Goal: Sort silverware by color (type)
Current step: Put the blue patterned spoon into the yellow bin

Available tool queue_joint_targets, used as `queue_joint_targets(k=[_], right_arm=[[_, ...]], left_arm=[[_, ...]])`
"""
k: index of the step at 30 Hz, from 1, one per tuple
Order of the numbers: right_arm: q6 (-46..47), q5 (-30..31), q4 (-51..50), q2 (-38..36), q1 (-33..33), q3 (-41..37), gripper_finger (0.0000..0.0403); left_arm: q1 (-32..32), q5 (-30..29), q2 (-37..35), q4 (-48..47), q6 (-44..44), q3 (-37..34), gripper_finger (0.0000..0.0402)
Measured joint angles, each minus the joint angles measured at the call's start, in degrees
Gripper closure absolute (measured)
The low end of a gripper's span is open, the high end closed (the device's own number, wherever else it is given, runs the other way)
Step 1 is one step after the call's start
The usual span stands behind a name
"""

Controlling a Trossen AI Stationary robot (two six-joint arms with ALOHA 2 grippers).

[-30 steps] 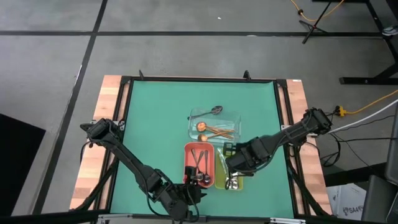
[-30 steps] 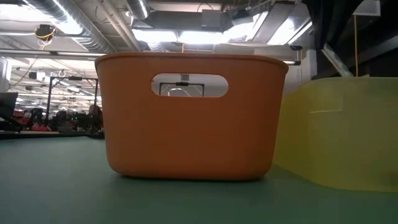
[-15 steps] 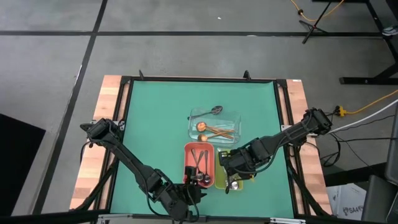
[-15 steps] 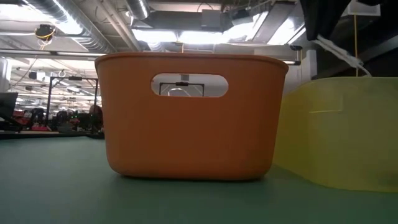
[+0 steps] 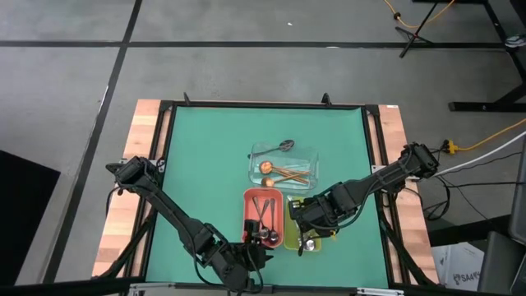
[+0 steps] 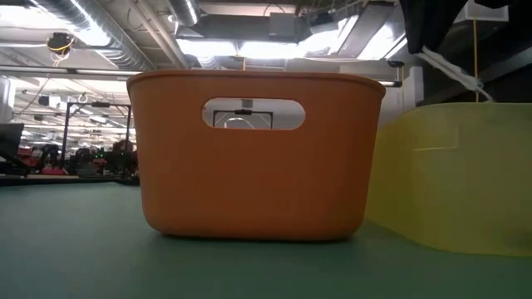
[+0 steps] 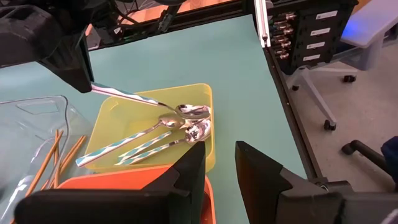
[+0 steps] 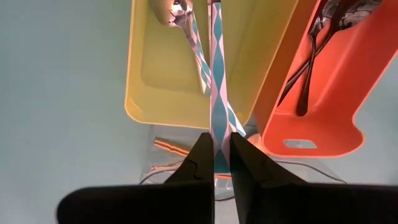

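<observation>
The right tool [image 5: 305, 220] is clamped on the handle of a silver spoon [image 7: 149, 101] and holds it over the yellow-green tray [image 5: 294, 238], at the tray's far end. In the right wrist view the patterned handle [image 8: 216, 93] runs straight out from between the two dark fingers [image 8: 198, 162], which are pressed together on it. The left wrist view shows the spoon slanting down from the tool, its bowl [image 7: 194, 111] just above — or perhaps touching — the other silver spoons [image 7: 163, 138] that lie in the tray; I cannot tell which.

The red tray [image 5: 256, 202] stands just beside the yellow-green one, on its left, and holds the dark utensils [image 5: 263, 222]. The clear tray [image 5: 312, 156] lies beyond both, with the copper-gold pieces [image 5: 289, 173] inside it and one dark spoon [image 5: 282, 145] across its far rim.

The left tool [image 7: 217, 165] waits raised at the near edge of the green tabletop [image 5: 205, 156], behind the red tray — its fingers stand apart with nothing between them.
</observation>
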Motion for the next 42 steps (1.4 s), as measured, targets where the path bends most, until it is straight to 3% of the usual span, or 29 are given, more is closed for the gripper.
queue_joint_targets(k=[29, 42], right_arm=[[0.89, 0.23, 2.25, 0.02, 0.00, 0.00, 0.0390], [10.21, 2.11, 9.84, 0.04, 0.00, -0.02, 0.0344]], left_arm=[[0.00, -0.01, 0.00, -0.01, 0.03, 0.00, 0.0319], [0.00, -0.01, 0.00, -0.02, 0.06, 0.00, 0.0319]])
